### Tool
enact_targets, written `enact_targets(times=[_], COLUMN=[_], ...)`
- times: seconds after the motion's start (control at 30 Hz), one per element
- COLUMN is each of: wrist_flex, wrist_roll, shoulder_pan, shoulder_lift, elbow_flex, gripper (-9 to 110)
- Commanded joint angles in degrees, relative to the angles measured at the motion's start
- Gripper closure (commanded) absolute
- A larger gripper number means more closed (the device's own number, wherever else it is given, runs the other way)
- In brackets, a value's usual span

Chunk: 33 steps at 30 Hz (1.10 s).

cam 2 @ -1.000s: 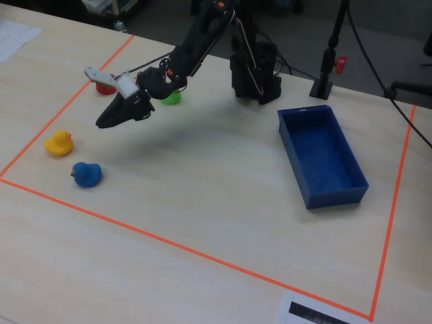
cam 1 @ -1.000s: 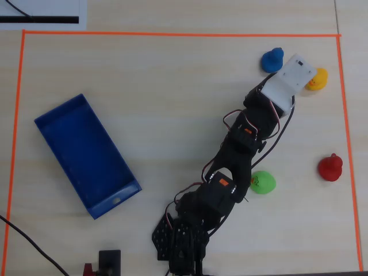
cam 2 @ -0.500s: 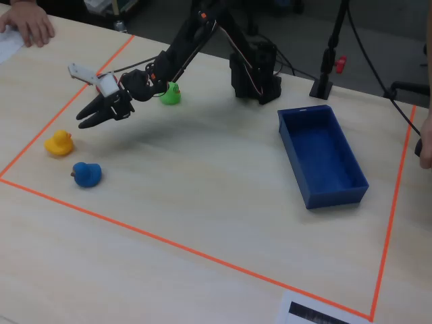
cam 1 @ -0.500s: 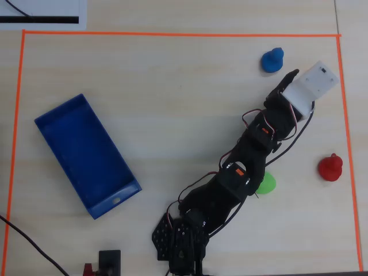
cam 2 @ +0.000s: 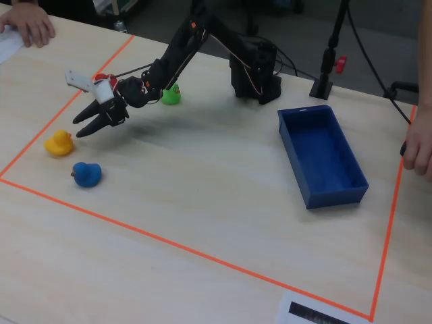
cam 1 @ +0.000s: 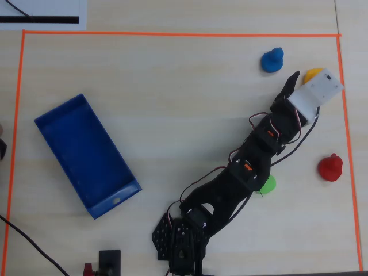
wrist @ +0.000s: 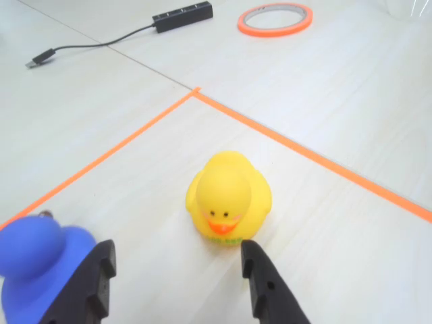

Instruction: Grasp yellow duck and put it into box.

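The yellow duck point(wrist: 228, 196) stands upright on the table and faces the wrist camera, just beyond my fingertips and nearer the right finger point(wrist: 260, 280). It shows near the left tape line in the fixed view point(cam 2: 59, 142) and is partly hidden by the white wrist camera in the overhead view point(cam 1: 312, 73). My gripper point(wrist: 177, 253) is open and empty, held a little above the table short of the duck point(cam 2: 79, 127) point(cam 1: 299, 80). The dark-blue box point(cam 1: 80, 149) lies empty far across the table point(cam 2: 320, 155).
A blue duck point(wrist: 37, 263) sits close to my left finger point(cam 1: 272, 60) point(cam 2: 86, 174). A green duck point(cam 1: 267, 184) lies under the arm and a red duck point(cam 1: 330, 167) near the tape. Orange tape point(wrist: 304, 155) bounds the area. A person's hands point(cam 2: 418, 145) rest at the table edges.
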Motion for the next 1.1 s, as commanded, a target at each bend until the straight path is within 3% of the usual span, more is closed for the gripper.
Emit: enact_targets(times=[0.0,0.33,0.8,0.9,1.0,1.07], wrist_flex=[-0.6,7.6,9.3,10.7,14.2,17.3], wrist_roll=[-0.4,-0.1,-0.6,-2.2,-5.4,-5.4], shoulder_pan=[0.6,1.2,0.9,0.7,0.7,1.1], shoulder_lift=[-1.1,-13.4,-19.1,-19.2,-19.0,-18.2], elbow_flex=[-6.9,-27.8,-32.6,-32.6,-32.6,-32.8], gripper=[76,77,79,85,101,101])
